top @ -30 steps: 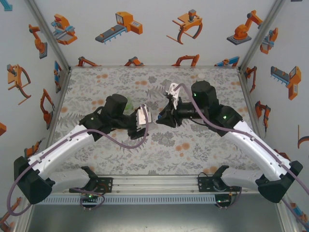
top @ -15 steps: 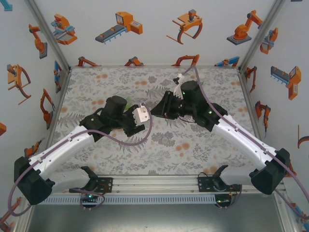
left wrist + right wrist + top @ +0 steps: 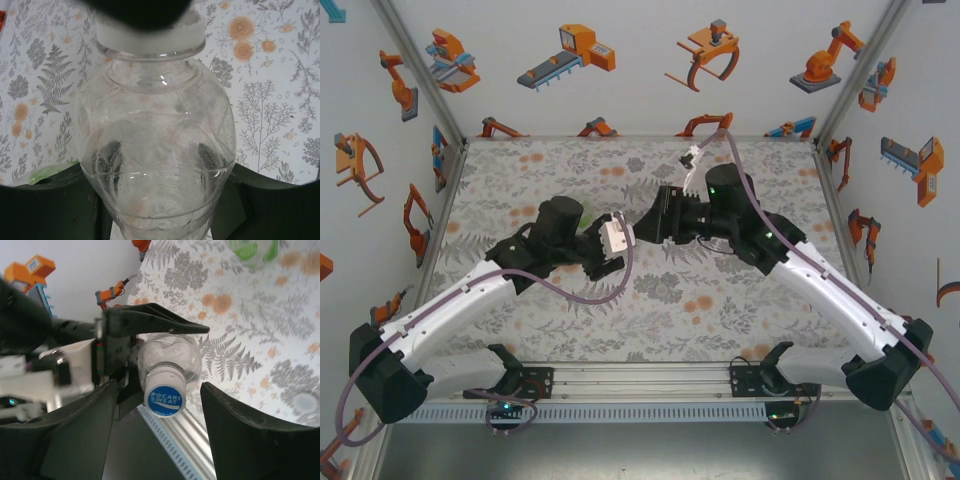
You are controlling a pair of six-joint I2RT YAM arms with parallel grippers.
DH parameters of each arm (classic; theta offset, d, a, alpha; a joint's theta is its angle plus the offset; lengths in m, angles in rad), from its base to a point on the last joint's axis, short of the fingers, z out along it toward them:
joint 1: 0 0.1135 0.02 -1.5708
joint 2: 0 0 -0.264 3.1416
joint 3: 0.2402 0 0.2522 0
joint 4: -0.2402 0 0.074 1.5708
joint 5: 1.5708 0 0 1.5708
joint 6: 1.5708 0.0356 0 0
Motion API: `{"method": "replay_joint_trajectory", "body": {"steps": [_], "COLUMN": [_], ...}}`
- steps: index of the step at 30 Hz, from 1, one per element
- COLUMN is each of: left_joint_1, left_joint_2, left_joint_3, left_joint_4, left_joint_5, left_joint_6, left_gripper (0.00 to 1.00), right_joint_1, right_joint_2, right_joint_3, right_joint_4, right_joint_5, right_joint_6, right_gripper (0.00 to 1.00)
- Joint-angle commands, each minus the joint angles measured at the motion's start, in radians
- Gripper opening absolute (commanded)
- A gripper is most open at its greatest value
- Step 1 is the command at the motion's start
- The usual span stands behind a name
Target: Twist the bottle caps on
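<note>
Nearest you, both arms reach in from the front edge of the flowered worktop (image 3: 720, 300) and meet over its middle. Your left end effector (image 3: 623, 243) is pinching the clear bottle (image 3: 155, 150) by its body, holding it off the worktop, its neck turned toward the right arm. The blue-topped cap (image 3: 164, 399) sits on that neck, printed face toward the right wrist camera. Your right end effector (image 3: 160, 390) is spread, one finger on each side of the cap and neither one touching it. Past the held bottle, a pale cap (image 3: 305, 402) lies alone on the worktop. Farther out, well apart from both end effectors, the green bottle (image 3: 251, 250) lies on the worktop. You cannot tell from here whether it has a cap.
</note>
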Motion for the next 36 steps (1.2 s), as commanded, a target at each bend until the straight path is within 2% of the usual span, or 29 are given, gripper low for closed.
{"method": "replay_joint_trajectory", "body": {"steps": [1,6,10,13,18,20,30,36], "left_joint_1": [-0.002,-0.003,-0.003,-0.003,-0.004,-0.005,-0.005,-0.005], "left_joint_2": [0.015,0.026,0.046,0.067,0.093,0.104,0.121,0.120], "left_joint_3": [0.053,0.075,0.100,0.123,0.149,0.159,0.173,0.173], "left_joint_4": [-0.022,-0.075,-0.133,-0.182,-0.232,-0.250,-0.268,-0.269], "left_joint_5": [0.130,0.259,0.360,0.410,0.450,0.473,0.479,0.479], "left_joint_6": [0.027,0.050,0.079,0.096,0.111,0.118,0.121,0.119], "left_gripper": [0.00,0.00,0.00,0.00,0.00,0.00,0.00,0.00], "right_joint_1": [-0.005,-0.005,-0.004,-0.004,-0.001,0.001,0.015,0.020], "right_joint_2": [-0.056,-0.103,-0.092,-0.086,-0.085,-0.081,-0.045,-0.036], "right_joint_3": [0.039,0.038,0.100,0.133,0.145,0.145,0.145,0.137], "right_joint_4": [-0.025,-0.066,-0.219,-0.320,-0.401,-0.400,-0.369,-0.368], "right_joint_5": [-0.069,-0.183,-0.320,-0.402,-0.428,-0.418,-0.463,-0.474], "right_joint_6": [-0.322,-0.671,-0.960,-1.180,-1.445,-1.486,-1.495,-1.495], "right_gripper": [0.62,0.62,0.61,0.55,0.51,0.51,0.48,0.42]}}
